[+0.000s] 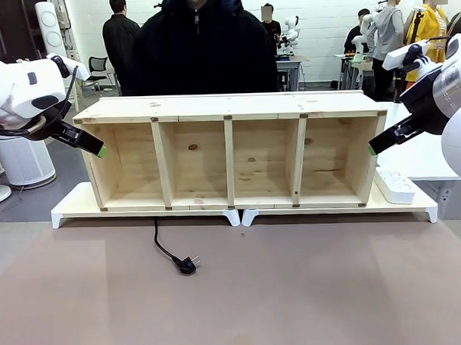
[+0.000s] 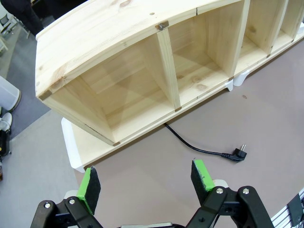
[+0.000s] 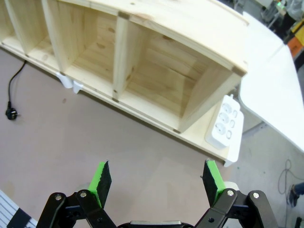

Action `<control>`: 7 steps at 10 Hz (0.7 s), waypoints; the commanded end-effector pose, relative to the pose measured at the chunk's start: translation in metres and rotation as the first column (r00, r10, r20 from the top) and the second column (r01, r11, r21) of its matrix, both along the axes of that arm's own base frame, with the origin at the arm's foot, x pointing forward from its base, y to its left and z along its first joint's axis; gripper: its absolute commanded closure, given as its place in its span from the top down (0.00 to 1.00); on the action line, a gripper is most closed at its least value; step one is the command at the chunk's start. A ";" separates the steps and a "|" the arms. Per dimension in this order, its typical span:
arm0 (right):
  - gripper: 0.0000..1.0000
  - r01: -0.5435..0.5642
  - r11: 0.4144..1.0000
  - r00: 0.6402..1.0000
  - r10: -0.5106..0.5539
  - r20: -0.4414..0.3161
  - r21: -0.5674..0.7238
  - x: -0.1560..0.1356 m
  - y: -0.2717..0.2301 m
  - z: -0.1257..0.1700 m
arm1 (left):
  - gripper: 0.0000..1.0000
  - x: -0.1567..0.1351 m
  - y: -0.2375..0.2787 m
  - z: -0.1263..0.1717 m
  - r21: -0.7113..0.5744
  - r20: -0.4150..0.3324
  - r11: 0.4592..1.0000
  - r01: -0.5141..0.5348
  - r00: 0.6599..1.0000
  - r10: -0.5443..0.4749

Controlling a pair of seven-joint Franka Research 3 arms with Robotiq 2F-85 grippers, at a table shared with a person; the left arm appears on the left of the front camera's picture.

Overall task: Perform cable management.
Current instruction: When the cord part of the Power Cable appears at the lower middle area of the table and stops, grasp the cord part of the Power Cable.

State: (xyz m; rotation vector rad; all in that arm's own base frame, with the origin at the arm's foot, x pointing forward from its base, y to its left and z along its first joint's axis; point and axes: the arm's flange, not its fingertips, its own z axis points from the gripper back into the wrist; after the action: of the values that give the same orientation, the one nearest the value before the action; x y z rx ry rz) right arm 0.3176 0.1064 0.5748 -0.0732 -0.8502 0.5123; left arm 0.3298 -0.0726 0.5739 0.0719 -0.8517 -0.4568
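Note:
A thin black cable [image 1: 166,250] comes out from under the wooden shelf [image 1: 228,106] and lies on the brown table, ending in a small black plug [image 1: 188,265]. The left wrist view shows the cable [image 2: 190,144] and plug [image 2: 237,155] ahead of my left gripper [image 2: 147,180], which is open and holds nothing. In the right wrist view the cable [image 3: 15,80] runs at the far left, its plug [image 3: 11,113] well away from my open, empty right gripper [image 3: 156,179]. From the front, the left gripper [image 1: 99,150] hovers by the shelf's left end and the right gripper [image 1: 373,148] by its right end.
The shelf has several open compartments and rests on white risers [image 1: 241,214]. A white power strip [image 1: 395,186] lies beside the shelf's right end, also in the right wrist view [image 3: 225,121]. A person in a dark jacket [image 1: 200,49] stands behind the shelf.

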 end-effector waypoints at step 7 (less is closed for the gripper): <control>1.00 -0.372 0.920 0.922 0.351 -0.164 -0.124 0.042 0.167 -0.009 | 1.00 0.001 0.000 -0.001 0.004 0.001 1.000 0.002 1.000 -0.002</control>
State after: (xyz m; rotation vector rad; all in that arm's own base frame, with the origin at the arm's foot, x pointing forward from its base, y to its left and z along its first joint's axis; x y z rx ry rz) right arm 0.3457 0.2654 0.5611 -0.0128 -0.7118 0.8664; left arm 0.3300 -0.0728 0.5736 0.0709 -0.8510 -0.4572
